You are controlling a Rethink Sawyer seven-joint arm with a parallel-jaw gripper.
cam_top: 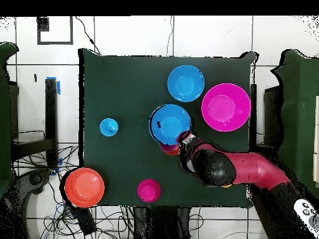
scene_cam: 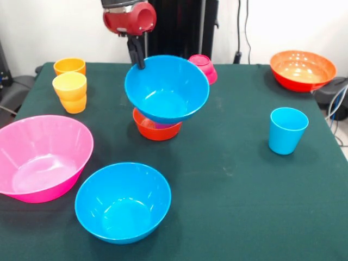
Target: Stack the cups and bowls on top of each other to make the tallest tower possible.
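My gripper (scene_cam: 140, 62) is shut on the far rim of a medium blue bowl (scene_cam: 166, 88) and holds it tilted just over the small orange-red bowl (scene_cam: 156, 130). Whether the two bowls touch I cannot tell. In the overhead view the gripper (cam_top: 185, 142) is at the held blue bowl's (cam_top: 170, 122) edge, with the orange-red bowl (cam_top: 169, 149) peeking out beneath. A second blue bowl (scene_cam: 122, 202) and the large pink bowl (scene_cam: 41, 157) stand at the front left. An orange cup (scene_cam: 69, 66) and a yellow-orange cup (scene_cam: 69, 87) stand at the far left. The purple cup is barely visible.
A light blue cup (scene_cam: 287, 130) stands alone on the right. The wide orange bowl (scene_cam: 302, 69) sits at the far right corner. The small magenta bowl (scene_cam: 204, 66) lies just behind the held bowl. The green cloth (scene_cam: 228, 196) covers the table.
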